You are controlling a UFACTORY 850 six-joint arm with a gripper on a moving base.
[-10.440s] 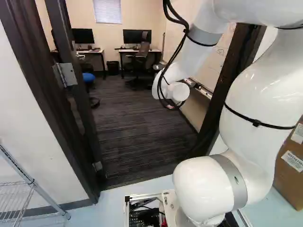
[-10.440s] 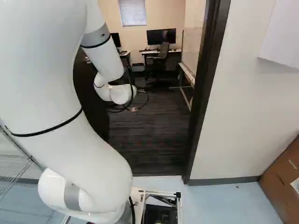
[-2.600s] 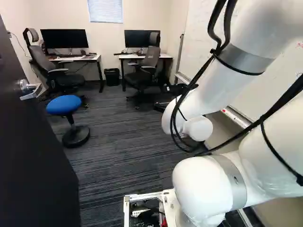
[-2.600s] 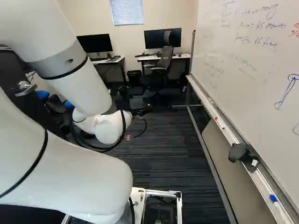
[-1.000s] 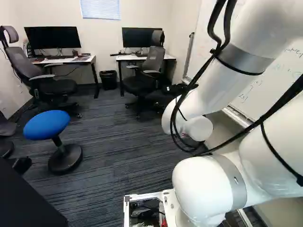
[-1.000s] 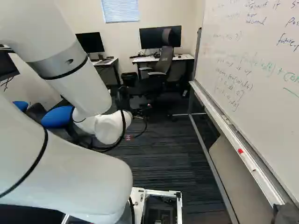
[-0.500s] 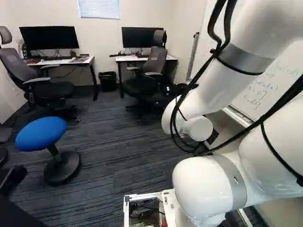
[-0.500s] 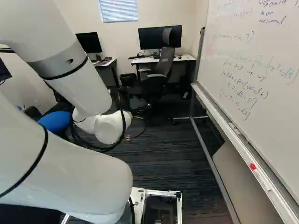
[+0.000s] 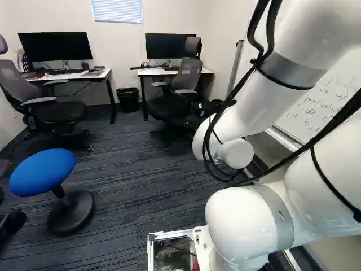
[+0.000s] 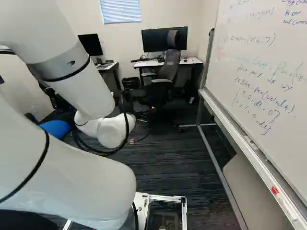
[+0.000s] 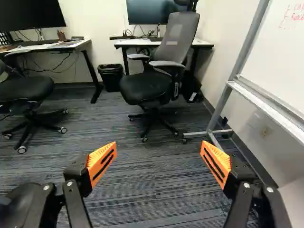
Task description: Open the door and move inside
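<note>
Mobile base rolls farther across the carpet; black wastebasket stands between the desks, contents unclear, and those orange-padded fingers gape wide, carpet showing between.

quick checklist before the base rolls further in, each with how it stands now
1. Gripper open, nothing held: ok, fingers wide apart.
2. Wrist of the arm off the whiteboard: ok, carpet shows between.
3. Gap ahead to the middle office chair: ok for a short roll, probably.
4. Blue stool out of the path: cannot tell, it stands near, left of the base.
5. Door clear of the base: cannot tell, not clearly in view.
</note>
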